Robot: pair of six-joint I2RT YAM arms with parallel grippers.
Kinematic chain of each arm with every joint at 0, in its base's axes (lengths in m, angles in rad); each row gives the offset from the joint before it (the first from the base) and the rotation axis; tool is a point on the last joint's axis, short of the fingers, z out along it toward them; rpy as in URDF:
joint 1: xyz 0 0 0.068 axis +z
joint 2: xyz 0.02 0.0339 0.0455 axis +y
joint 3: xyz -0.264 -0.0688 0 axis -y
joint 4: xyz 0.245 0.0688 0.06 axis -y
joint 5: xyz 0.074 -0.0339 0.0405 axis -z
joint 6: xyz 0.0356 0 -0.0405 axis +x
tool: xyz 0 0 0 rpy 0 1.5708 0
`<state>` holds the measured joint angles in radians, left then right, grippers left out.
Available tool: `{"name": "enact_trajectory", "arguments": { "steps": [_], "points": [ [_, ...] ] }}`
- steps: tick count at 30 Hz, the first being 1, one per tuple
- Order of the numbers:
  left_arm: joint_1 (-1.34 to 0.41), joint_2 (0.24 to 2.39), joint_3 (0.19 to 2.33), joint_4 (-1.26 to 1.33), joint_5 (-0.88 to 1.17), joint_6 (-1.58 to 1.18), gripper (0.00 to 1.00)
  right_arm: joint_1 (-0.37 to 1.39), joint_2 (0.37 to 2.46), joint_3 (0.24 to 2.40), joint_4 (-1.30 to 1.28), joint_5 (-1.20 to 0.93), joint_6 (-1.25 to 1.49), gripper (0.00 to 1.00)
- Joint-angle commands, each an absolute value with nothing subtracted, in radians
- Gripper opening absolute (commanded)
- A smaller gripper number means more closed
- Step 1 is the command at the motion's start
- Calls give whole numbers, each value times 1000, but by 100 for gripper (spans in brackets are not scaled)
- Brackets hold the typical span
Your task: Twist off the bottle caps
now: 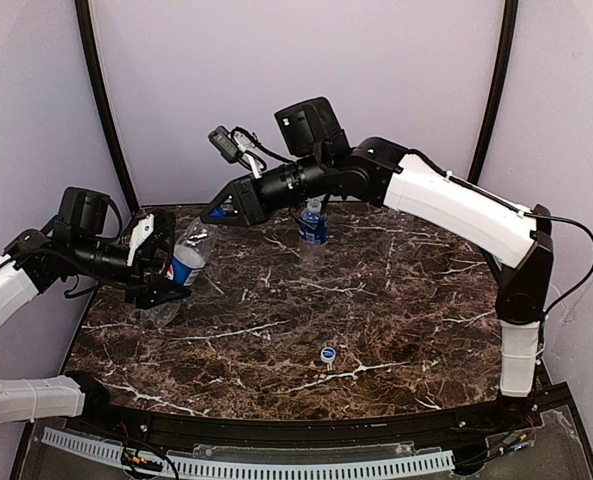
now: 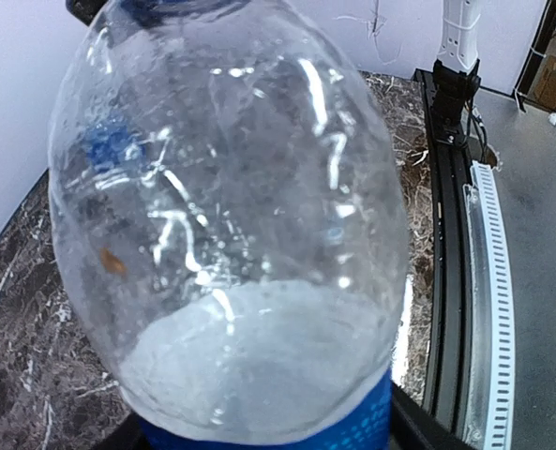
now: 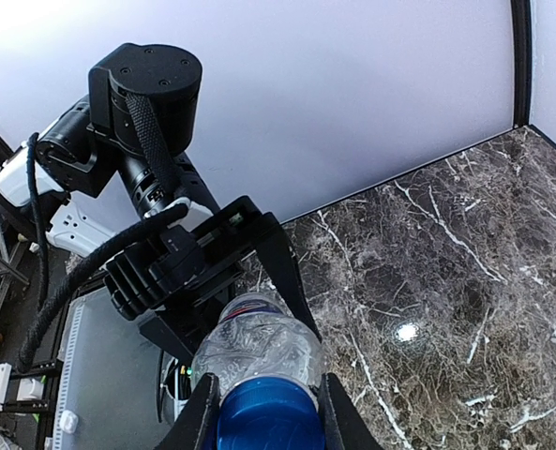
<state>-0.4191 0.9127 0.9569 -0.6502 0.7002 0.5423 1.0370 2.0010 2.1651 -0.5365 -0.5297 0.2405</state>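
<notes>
The table [image 1: 406, 300] is dark brown marble veined white; a bottle [image 1: 313, 222] with a blue label stands upright near its far edge; a blue cap [image 1: 328, 353] lies alone towards the front, well apart.

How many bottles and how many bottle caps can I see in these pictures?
Bottles: 2 (held bottle, standing bottle)
Caps: 2 (loose cap on the table, blue cap on the held bottle)
Total: 4; the standing bottle's top is too unclear to count a cap.
</notes>
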Motion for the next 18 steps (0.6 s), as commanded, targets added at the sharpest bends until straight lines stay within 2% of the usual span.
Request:
{"name": "enact_trajectory", "arguments": {
  "steps": [1, 5, 6, 7, 9, 13, 18],
  "points": [
    [-428, 919, 973, -616, 731, 500, 62, 1048, 1961, 2156, -469, -563, 222, 0],
    [-428, 914, 971, -634, 746, 499, 45, 1047, 1952, 2135, -459, -564, 226, 2],
    [-428, 913, 971, -642, 746, 501, 43, 1046, 1948, 2129, -457, -560, 230, 18],
    [-428, 911, 971, -644, 742, 503, 42, 1046, 1944, 2125, -458, -553, 239, 39],
    [-428, 907, 971, -644, 709, 518, 40, 1044, 1930, 2111, -462, -503, 278, 60],
    [-431, 892, 970, -612, 558, 587, 40, 1032, 1882, 2052, -468, -315, 438, 74],
    [-458, 875, 947, -534, 302, 679, 36, 1034, 1885, 2023, -468, -288, 509, 75]
  ]
}}
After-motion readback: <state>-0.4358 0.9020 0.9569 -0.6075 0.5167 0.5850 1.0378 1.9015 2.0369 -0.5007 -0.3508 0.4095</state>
